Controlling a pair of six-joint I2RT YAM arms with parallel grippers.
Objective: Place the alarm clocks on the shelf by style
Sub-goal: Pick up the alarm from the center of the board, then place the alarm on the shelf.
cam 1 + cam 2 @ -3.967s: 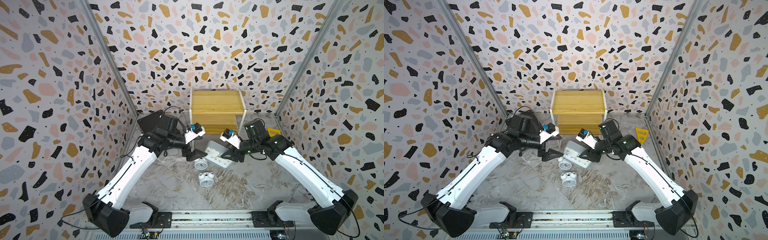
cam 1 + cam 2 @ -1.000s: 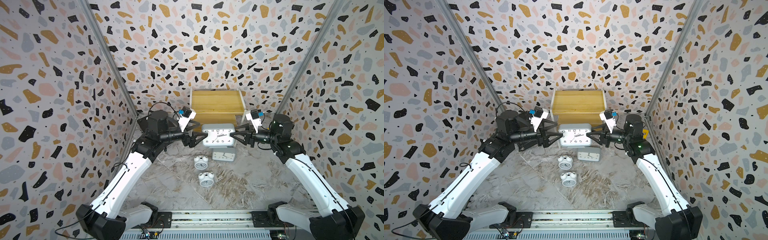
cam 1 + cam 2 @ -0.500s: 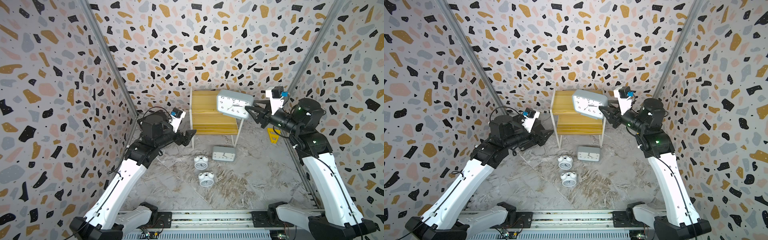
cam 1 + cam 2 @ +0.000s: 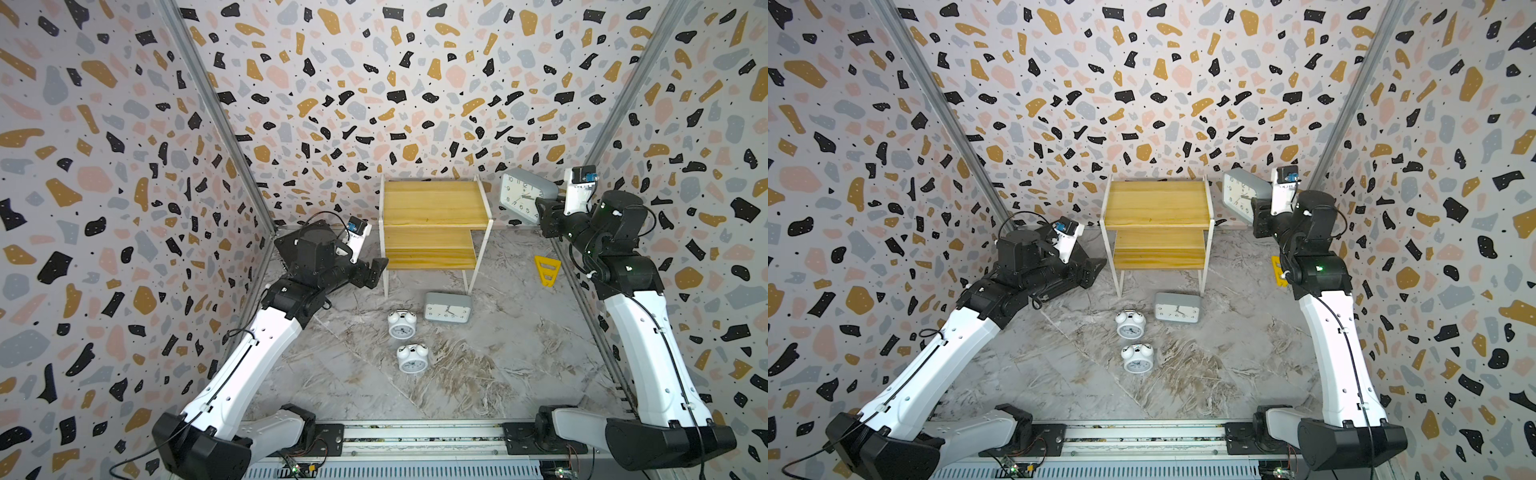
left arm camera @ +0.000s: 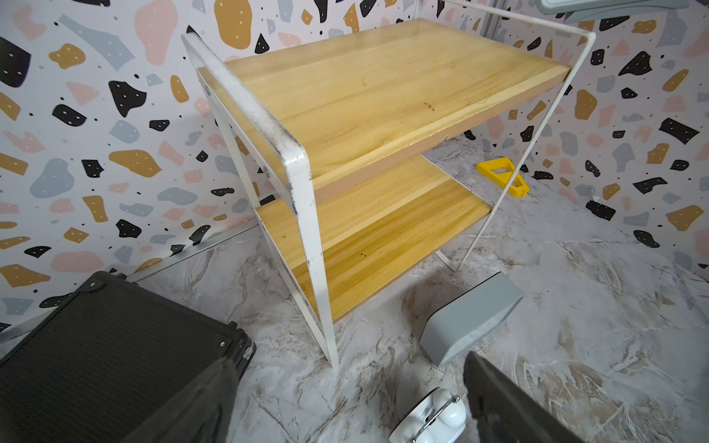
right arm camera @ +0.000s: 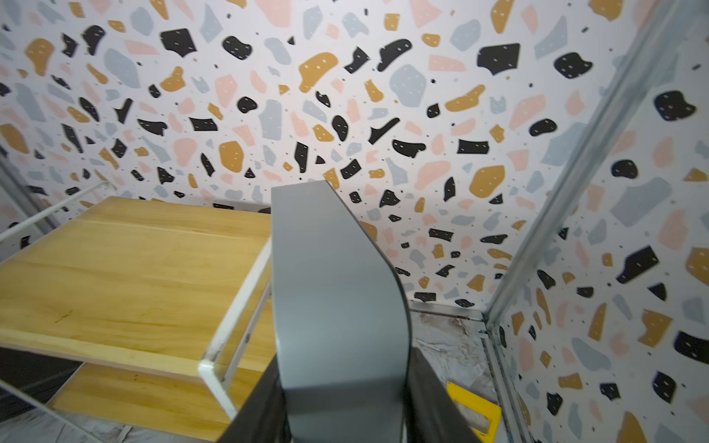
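A grey clock is clamped in the right gripper; the left gripper stands wide, empty. The side frame of the shelf should be cleared before lowering.

Shelf boards glossy wood; frame scuffed white metal.

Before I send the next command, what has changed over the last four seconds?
Both arms held one grey clock above the table together; the left gripper then let go and drew back, open, left of the shelf. The right gripper alone carried it up over the top board and now holds it beyond the shelf's right frame. Both twin-bell clocks and the shelf stayed put.
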